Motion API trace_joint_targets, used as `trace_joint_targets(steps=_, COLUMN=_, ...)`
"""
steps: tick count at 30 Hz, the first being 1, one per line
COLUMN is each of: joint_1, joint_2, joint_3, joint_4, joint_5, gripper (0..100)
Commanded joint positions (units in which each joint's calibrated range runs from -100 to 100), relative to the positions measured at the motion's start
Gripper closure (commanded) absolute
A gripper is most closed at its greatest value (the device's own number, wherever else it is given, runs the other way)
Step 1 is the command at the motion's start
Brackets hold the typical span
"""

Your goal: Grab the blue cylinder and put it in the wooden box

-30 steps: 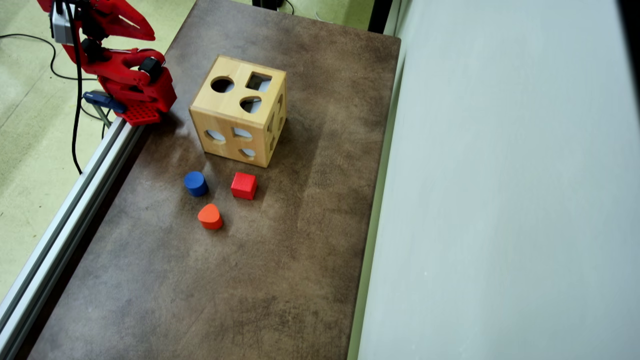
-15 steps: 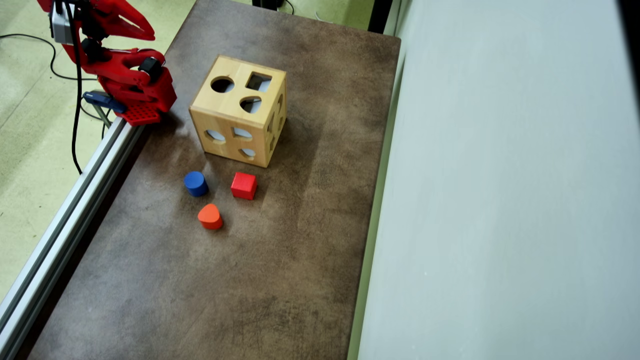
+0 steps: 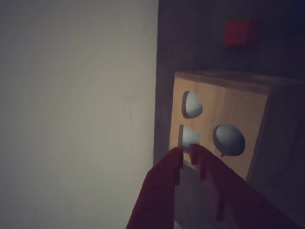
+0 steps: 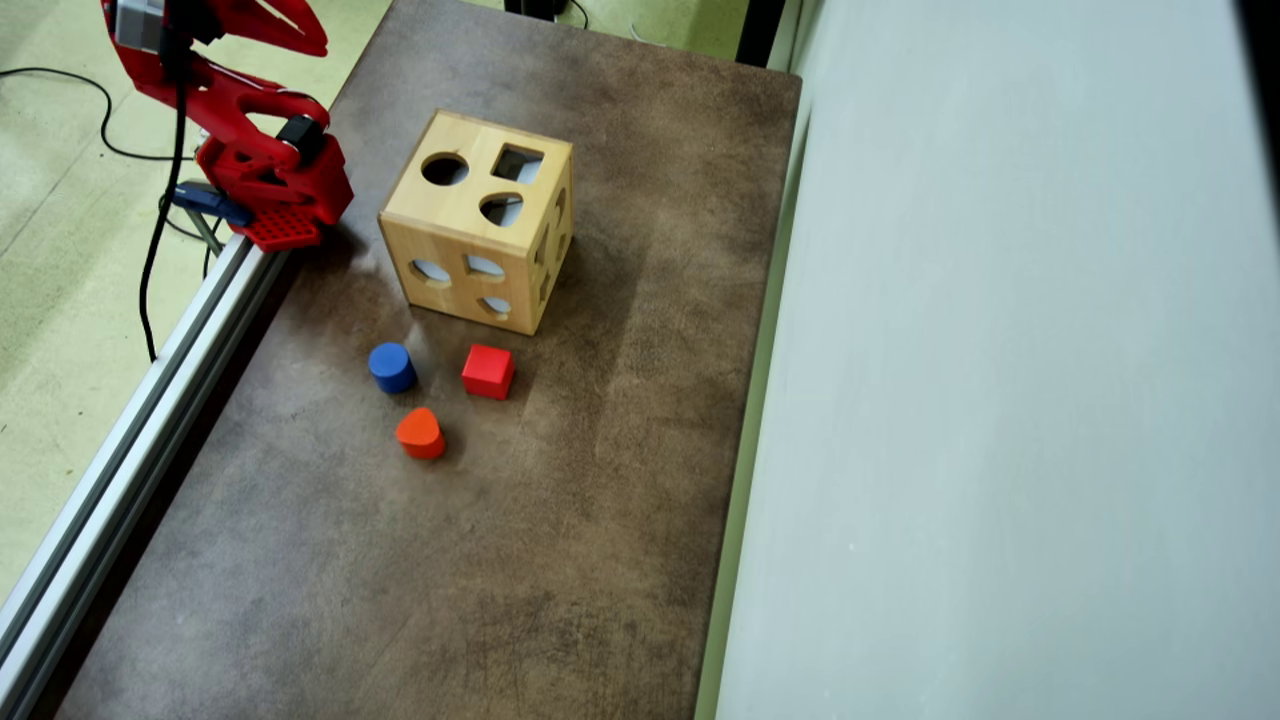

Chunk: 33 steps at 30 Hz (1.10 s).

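The blue cylinder (image 4: pixel 391 366) stands upright on the brown table (image 4: pixel 560 520), just in front of the wooden box (image 4: pixel 475 225) and left of the red cube. It is just visible, dim, at the top right edge of the wrist view. My red gripper (image 4: pixel 318 45) hangs at the top left corner of the overhead view, far from the cylinder, above the arm base. In the wrist view the gripper (image 3: pixel 186 151) points at the wooden box (image 3: pixel 214 119). Its fingertips are nearly together and hold nothing.
A red cube (image 4: pixel 488 371) (image 3: pixel 240 32) and an orange rounded block (image 4: pixel 420 433) sit beside the cylinder. An aluminium rail (image 4: pixel 150 400) runs along the table's left edge. A pale panel (image 4: pixel 1000 400) borders the right side. The arm base (image 4: pixel 280 190) is clamped at the left corner.
The arm's upper links and gripper have lifted and shifted toward the top of the overhead view. The blocks and box have not moved.
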Motion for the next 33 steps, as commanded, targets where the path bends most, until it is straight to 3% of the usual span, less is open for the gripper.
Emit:
trace_joint_targets(steps=1, joint_1=6.8, joint_2=4.3, joint_3=-1.0, joint_4=0.7, joint_5=0.4, gripper=96)
trace_joint_targets(steps=11, joint_1=23.9, joint_2=19.1, joint_3=-0.9, joint_4=0.7, joint_5=1.5, gripper=96)
trace_joint_targets(steps=17, joint_1=29.1, joint_2=30.2, joint_3=0.8, joint_4=0.7, joint_5=6.9, gripper=96)
trace_joint_targets(steps=24, joint_1=31.2, joint_2=34.9, joint_3=14.0, joint_4=0.5, joint_5=14.2, gripper=96)
trace_joint_targets(steps=33, joint_1=31.2, joint_2=35.0, joint_3=30.4, joint_4=-17.1, joint_5=17.1, gripper=96)
